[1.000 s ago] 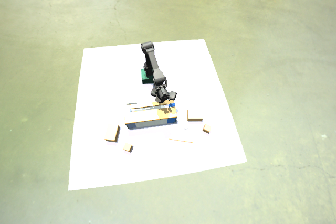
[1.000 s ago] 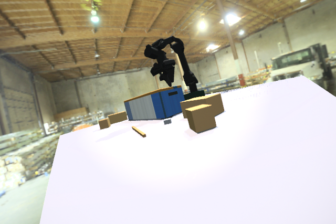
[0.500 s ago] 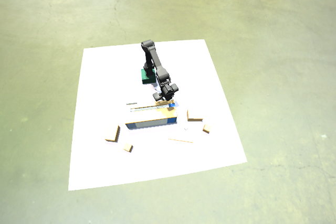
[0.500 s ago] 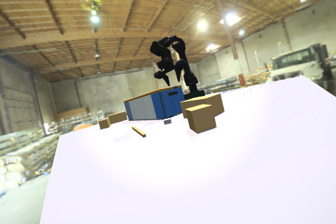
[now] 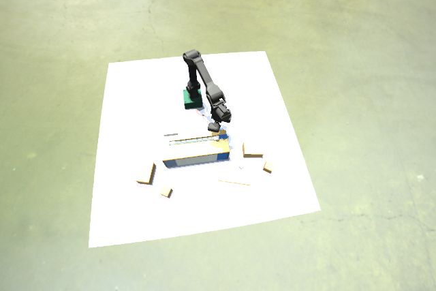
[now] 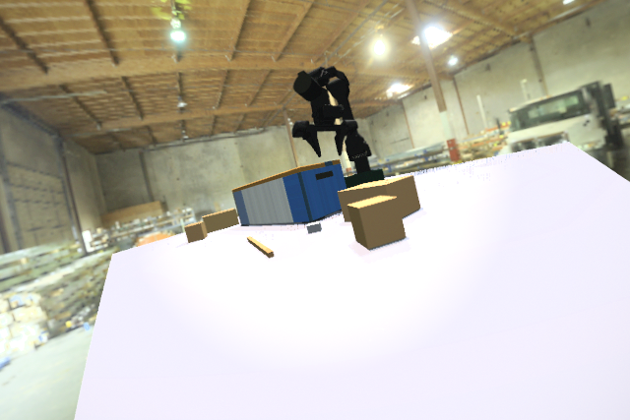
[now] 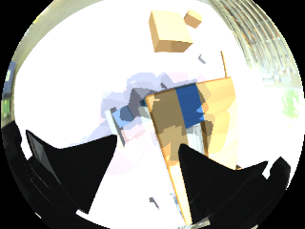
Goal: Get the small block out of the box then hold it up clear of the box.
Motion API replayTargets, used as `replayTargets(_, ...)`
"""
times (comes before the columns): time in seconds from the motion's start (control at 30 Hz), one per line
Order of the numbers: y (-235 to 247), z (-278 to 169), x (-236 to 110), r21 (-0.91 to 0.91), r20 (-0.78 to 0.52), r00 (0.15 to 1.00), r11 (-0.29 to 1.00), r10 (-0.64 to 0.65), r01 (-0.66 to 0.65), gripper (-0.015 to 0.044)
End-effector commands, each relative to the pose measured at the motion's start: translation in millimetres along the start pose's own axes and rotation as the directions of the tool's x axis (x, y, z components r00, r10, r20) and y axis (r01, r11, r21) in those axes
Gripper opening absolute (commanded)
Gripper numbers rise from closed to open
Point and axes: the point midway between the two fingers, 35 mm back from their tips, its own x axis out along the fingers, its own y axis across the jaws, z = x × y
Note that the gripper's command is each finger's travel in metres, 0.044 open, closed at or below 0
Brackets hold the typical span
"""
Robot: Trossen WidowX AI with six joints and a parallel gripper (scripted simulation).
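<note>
The box point(image 5: 197, 159) point(image 6: 264, 202) point(image 7: 164, 112) stands upright, with a tan top, a long slot and blue end parts. A small blue block point(image 7: 125, 115) appears to lie on the table just behind the box, near its blue end, beside a thin pale strip point(image 7: 114, 128). In the top and exterior views this block is hidden or too small to tell. My gripper point(image 6: 329, 154) point(image 7: 148, 144) is partly open and empty, above the box's back edge near the blue end. In the wrist view the block shows beyond the fingertips, nearer the left finger.
A large wooden block point(image 5: 253, 150) point(image 7: 171, 31) and a smaller one point(image 5: 268, 167) point(image 6: 376, 222) stand off the blue end. Two more wooden blocks point(image 5: 145, 173) point(image 5: 165, 191) lie past the other end. A thin stick point(image 5: 234, 182) point(image 6: 260, 246) and a grey piece point(image 5: 241, 166) point(image 6: 313, 227) lie in front.
</note>
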Motion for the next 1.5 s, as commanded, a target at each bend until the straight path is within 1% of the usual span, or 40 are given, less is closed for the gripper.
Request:
replayTargets(0.0,14.1,9.1,-10.4,-0.811,0.000,0.991,0.580,-0.131,0.076,0.0285)
replayTargets(0.17,17.8,11.2,-11.4,-0.937,-0.002,0.988,0.345,-0.157,0.053,0.0285)
replayTargets(0.33,22.0,13.4,-12.7,-0.996,-0.001,0.983,0.085,-0.186,0.015,0.0285)
replayTargets(0.5,25.5,15.2,-13.8,-0.984,0.000,0.978,-0.176,-0.210,-0.038,0.0285)
replayTargets(0.67,28.3,16.6,-14.8,-0.905,0.002,0.973,-0.415,-0.229,-0.096,0.0285)
replayTargets(1.4,28.5,16.7,-14.9,-0.899,0.002,0.973,-0.427,-0.230,-0.099,0.0285)
replayTargets(1.47,29.6,16.4,-4.2,-0.899,0.002,0.973,-0.427,-0.230,-0.099,0.0285)
